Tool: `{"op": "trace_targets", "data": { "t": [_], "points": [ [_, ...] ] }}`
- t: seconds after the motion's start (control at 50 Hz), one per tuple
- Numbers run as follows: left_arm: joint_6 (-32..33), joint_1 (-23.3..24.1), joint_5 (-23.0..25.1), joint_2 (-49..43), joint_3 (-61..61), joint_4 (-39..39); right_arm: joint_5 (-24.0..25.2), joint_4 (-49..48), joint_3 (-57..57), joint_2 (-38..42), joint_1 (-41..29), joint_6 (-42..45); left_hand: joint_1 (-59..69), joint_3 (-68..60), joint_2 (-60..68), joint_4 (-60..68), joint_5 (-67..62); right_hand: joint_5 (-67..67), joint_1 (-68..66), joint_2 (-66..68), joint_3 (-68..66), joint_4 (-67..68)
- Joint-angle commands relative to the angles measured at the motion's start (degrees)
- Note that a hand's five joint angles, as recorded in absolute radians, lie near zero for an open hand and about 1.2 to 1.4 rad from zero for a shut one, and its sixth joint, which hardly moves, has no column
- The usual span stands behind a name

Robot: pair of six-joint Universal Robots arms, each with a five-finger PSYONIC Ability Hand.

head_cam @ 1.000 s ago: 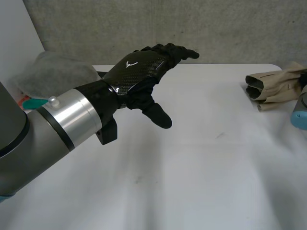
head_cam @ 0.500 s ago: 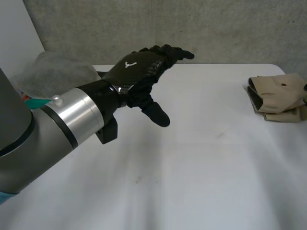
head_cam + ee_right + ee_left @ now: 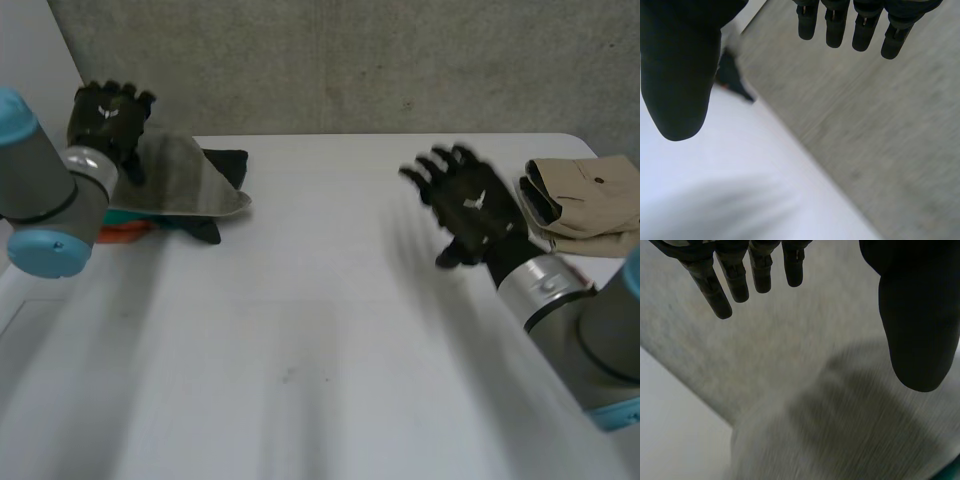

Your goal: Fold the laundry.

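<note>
Both hands are spread wide, holding nothing: the left hand point(image 3: 108, 115) hovers over a rumpled grey cloth point(image 3: 180, 178), the right hand point(image 3: 468, 208) just beside a folded beige garment point(image 3: 590, 195) on the white counter point(image 3: 320, 330).

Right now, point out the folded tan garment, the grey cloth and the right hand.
folded tan garment point(image 3: 592, 200): head view, its top layer.
grey cloth point(image 3: 178, 180): head view, its middle.
right hand point(image 3: 472, 208): head view, its back.
</note>
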State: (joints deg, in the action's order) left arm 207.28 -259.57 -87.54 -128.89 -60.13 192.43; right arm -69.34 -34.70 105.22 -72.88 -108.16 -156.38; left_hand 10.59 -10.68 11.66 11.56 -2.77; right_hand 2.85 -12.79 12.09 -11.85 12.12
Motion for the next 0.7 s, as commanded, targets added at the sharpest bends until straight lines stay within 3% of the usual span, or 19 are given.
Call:
{"op": "trace_targets", "data": {
  "t": [0.02,0.08,0.1,0.12,0.24,0.38,0.56,0.7],
  "points": [
    [2.3,-5.2,5.6,-16.8,12.1,9.2,-5.5,4.8,-1.0,4.9,-2.0,4.7,12.5,-12.4,11.4,11.5,-10.3,-2.8,2.8,-2.1,1.9,-2.1],
    [1.8,-5.9,7.1,-19.7,15.5,10.9,-5.5,4.6,-0.6,5.0,-1.5,4.9,39.0,-39.0,38.0,38.1,-36.9,-2.8,2.8,-2.1,1.9,-2.1],
    [1.3,-6.1,7.3,-20.5,17.0,11.1,-5.5,4.4,-0.2,4.9,-1.2,4.9,60.5,-60.4,59.4,59.5,-58.3,-2.8,2.8,-2.1,1.9,-2.1],
    [1.1,-6.2,7.0,-20.6,17.5,11.1,-5.5,4.2,0.0,4.8,-1.0,4.9,69.3,-69.2,68.3,68.4,-67.1,-2.8,2.8,-2.1,1.9,-2.1],
    [-3.0,-4.5,3.7,-10.8,13.9,14.0,-5.6,3.8,0.8,3.5,0.4,4.8,69.4,-69.3,68.3,68.4,-67.2,-2.8,2.8,-2.1,1.9,-2.1],
    [-13.0,0.3,4.4,5.6,7.1,17.6,-5.8,3.5,0.8,2.2,1.5,3.9,69.4,-69.3,68.3,68.4,-67.2,-2.8,2.8,-2.1,1.9,-2.1],
    [-26.7,11.3,4.3,21.6,5.4,12.3,-7.8,3.1,0.6,0.9,3.3,0.6,69.4,-69.3,68.3,68.4,-67.2,-2.8,2.8,-2.1,1.9,-2.1],
    [-30.7,22.2,4.3,20.9,2.2,6.3,-9.1,2.5,0.3,-0.3,5.5,-1.6,69.4,-69.3,68.3,68.4,-67.2,-2.8,2.8,-2.1,1.9,-2.1]
  ]
}}
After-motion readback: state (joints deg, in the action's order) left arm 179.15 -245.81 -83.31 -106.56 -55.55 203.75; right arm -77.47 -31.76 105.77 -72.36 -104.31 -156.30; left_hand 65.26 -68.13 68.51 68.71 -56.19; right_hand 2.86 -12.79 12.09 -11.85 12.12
